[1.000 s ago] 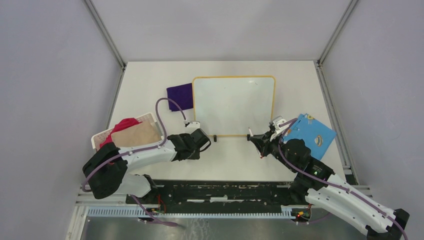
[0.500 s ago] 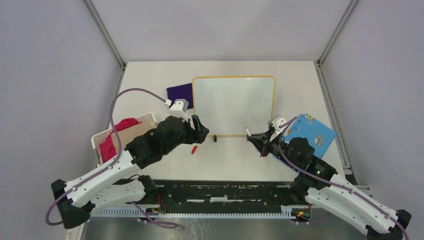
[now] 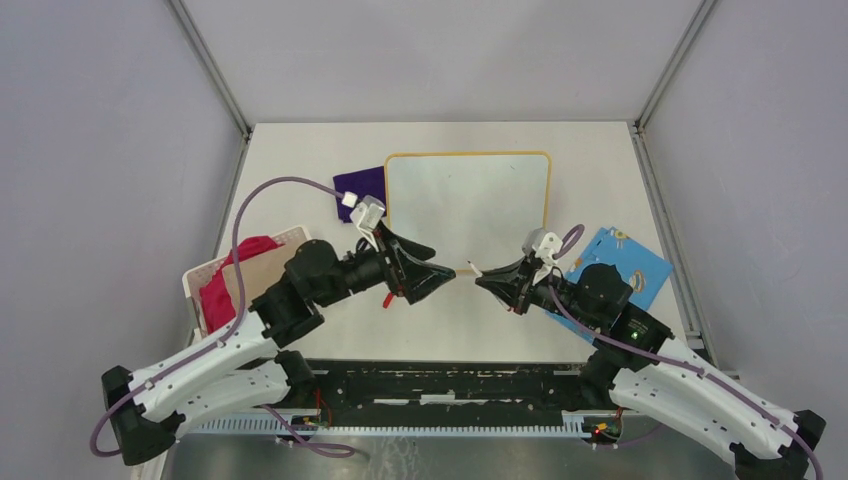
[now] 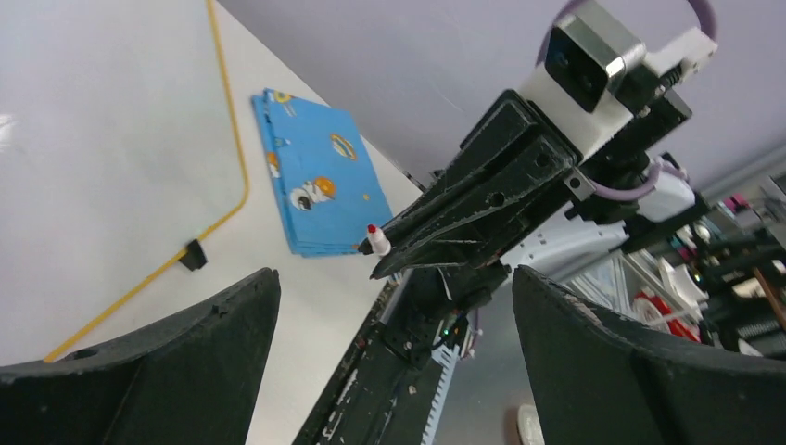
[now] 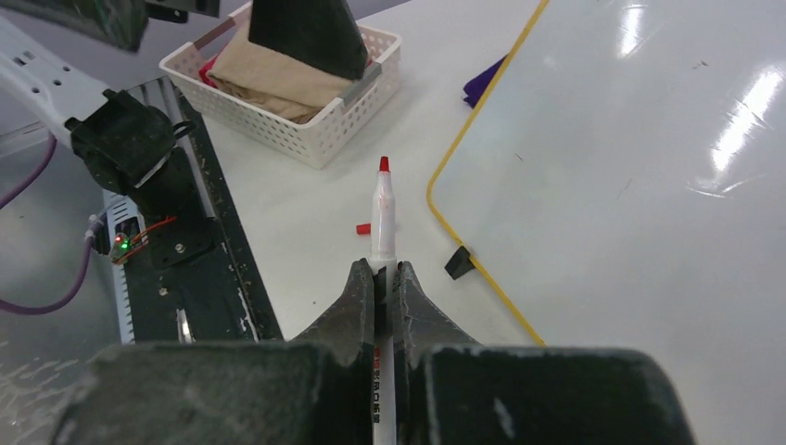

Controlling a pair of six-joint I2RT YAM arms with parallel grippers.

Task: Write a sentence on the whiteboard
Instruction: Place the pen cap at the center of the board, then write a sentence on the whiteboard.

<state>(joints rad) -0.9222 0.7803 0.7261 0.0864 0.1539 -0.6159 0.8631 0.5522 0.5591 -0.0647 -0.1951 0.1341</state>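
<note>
Open left claw (image 3: 443, 273) faces right claw (image 3: 488, 281) gripping a marker (image 3: 473, 268) beside the whiteboard (image 3: 467, 200)

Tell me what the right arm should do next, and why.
Probably hold the marker out for the left fingers to take. The red tip is bare, the cap lies on the table, the board is blank, and the left fingers are open and empty.

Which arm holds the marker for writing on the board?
Right. The right end effector is shut on the uncapped marker near the front edge of the blank whiteboard; the left end effector is open and empty.
</note>
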